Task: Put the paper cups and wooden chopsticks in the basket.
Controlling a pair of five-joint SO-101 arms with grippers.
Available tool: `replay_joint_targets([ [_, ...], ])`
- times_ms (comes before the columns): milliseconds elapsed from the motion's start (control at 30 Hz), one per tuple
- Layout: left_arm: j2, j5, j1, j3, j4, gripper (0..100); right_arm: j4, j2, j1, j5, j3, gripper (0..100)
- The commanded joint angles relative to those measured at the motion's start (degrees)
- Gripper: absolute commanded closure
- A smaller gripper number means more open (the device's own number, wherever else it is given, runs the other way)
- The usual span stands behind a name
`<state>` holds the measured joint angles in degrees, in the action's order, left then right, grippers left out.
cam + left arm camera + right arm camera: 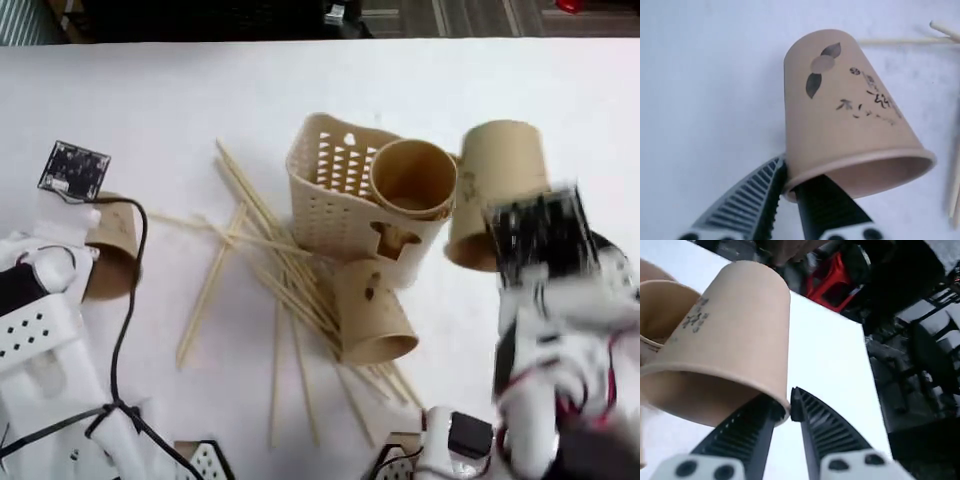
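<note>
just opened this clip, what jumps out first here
Each gripper pinches a paper cup by its rim: the left gripper holds the left cup away from the basket, the right gripper the right cup close beside it. Wooden chopsticks lie scattered by the basket, a tipped cup on them.

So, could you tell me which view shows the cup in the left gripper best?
The left wrist view: the paper cup shows nearly whole, its rim pinched by the left gripper. In the high view, the arm hides part of it.
</note>
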<state>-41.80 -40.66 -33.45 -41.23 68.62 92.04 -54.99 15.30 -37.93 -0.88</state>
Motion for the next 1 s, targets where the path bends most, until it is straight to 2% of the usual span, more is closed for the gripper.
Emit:
replay_joint_targets([
  [0, -0.4, 2.2, 2.07, 2.2, 0.35, 98, 3.12, 8.04, -3.56, 2.55, 6.42, 97.5],
  [167, -0.4, 2.55, 3.3, 1.67, 0.26, 98, 6.46, 16.31, -6.99, 5.54, 17.67, 98.1],
  [467, -0.4, 2.55, 3.65, -0.26, -0.53, 98, 6.55, 16.22, -11.03, 7.21, 19.16, 98.1],
  [667, -0.4, 2.55, 4.44, -0.26, -0.44, 98, 6.64, 11.74, -16.84, 7.47, 12.13, 98.1],
  [800, -0.4, 2.55, 4.44, -0.26, -0.44, 98, 6.46, 11.82, -17.01, 7.56, 5.45, 98.1],
  [967, -0.4, 2.55, 4.44, -0.35, -0.26, 98, 6.2, 11.82, -17.01, 7.56, 4.57, 98.1],
])
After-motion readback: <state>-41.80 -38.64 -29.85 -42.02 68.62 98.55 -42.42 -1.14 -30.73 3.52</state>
